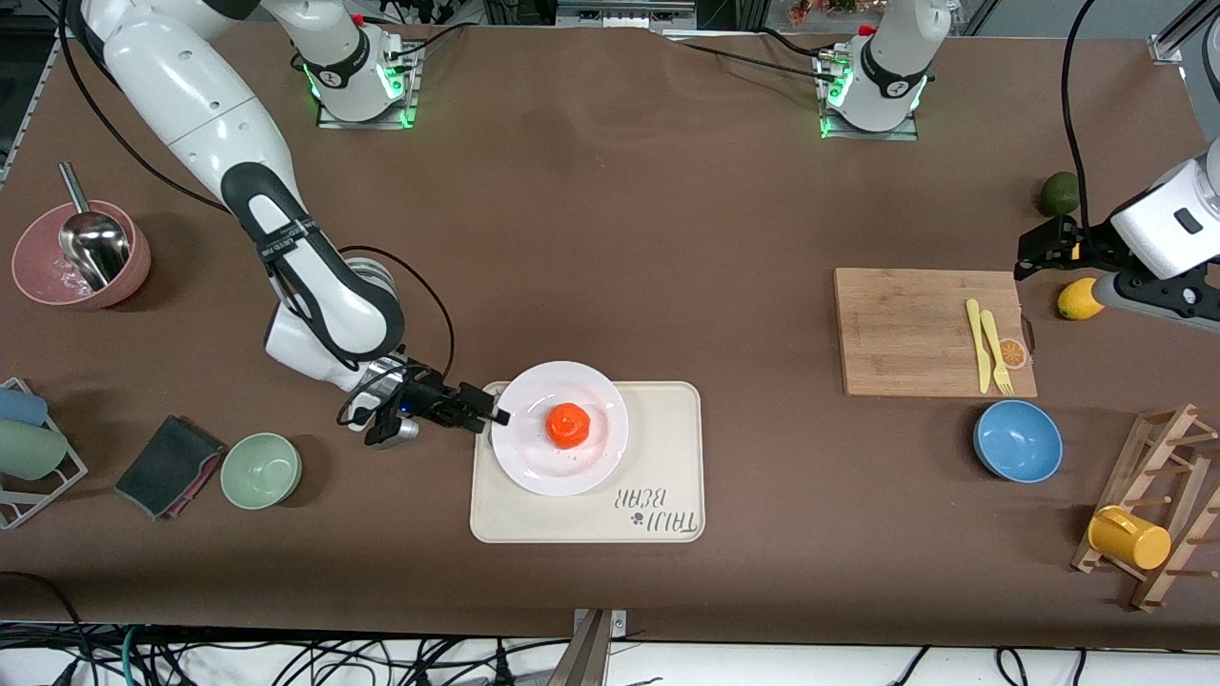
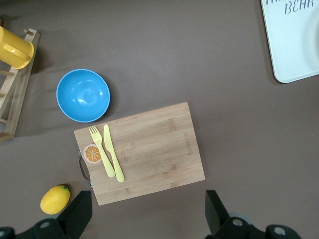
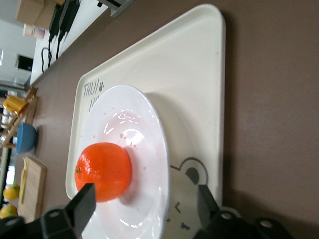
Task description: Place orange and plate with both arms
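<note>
One cream bear tray (image 1: 667,457), lettered, lying nearer the front camera than table centre. One wooden cutting board (image 1: 915,329) toward the left arm's end, carrying one yellow knife (image 1: 976,343), one yellow fork (image 1: 997,354) and one orange-slice picture (image 1: 1012,353). One plate (image 1: 534,467): round, plain white, glossy, shallow rim, a few tiny specks, sitting on the tray at its end toward the right arm. Three bowls: one pink (image 1: 38,276) with a metal ladle (image 1: 91,243) in it, one green (image 1: 261,470), one blue (image 1: 1018,440). One yellow cup (image 1: 1128,537) on a wooden rack (image 1: 1168,448). One dark folded cloth (image 1: 170,465). One lemon (image 1: 1075,298), one green fruit (image 1: 1059,193). One orange (image 1: 568,425): small, slightly flattened, bright red-orange, resting on the plate near its middle.

Right gripper (image 1: 493,416) low at the plate's rim, fingers spread wide either side of it, gripping nothing. Left gripper (image 1: 1031,250) waits in the air over bare table by the cutting board, jaws fully apart, empty.
</note>
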You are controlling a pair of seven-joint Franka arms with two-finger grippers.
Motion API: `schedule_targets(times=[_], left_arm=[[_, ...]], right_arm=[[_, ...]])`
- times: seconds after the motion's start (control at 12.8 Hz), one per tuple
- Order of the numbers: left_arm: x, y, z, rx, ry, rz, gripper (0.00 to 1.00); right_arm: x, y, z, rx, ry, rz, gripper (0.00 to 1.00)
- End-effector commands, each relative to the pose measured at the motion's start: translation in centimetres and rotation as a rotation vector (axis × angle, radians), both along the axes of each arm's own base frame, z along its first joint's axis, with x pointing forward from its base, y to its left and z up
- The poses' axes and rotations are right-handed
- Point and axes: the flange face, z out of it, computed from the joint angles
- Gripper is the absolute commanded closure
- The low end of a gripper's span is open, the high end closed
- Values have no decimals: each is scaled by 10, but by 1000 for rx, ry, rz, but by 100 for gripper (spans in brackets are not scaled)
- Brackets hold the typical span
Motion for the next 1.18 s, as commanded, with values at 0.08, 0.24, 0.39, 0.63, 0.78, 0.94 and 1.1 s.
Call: schedule_targets(times=[0.08, 0.24, 0.39, 0.63, 0.78, 0.94, 1.1], left_arm=[[-2, 2, 2, 25, -1, -22, 0], [-2, -2, 2, 25, -1, -29, 0], [-2, -2, 2, 25, 0, -29, 0], [-1, -3, -4, 25, 11, -31, 0], [-1, -2, -5, 25, 11, -29, 0], [-1, -3, -4, 25, 10, -31, 0], [-1, -4, -4, 25, 10, -33, 0]], right_arm=[[-12, -89, 55, -77, 44, 225, 0], [-18, -140, 97, -151, 107, 357, 0], [-31, -167, 152, -254, 176, 409, 0], [-55, -193, 233, -461, 283, 361, 0], [-68, -200, 288, -609, 330, 263, 0], [-78, -201, 337, -706, 365, 207, 0], [-88, -209, 385, -767, 383, 137, 0]])
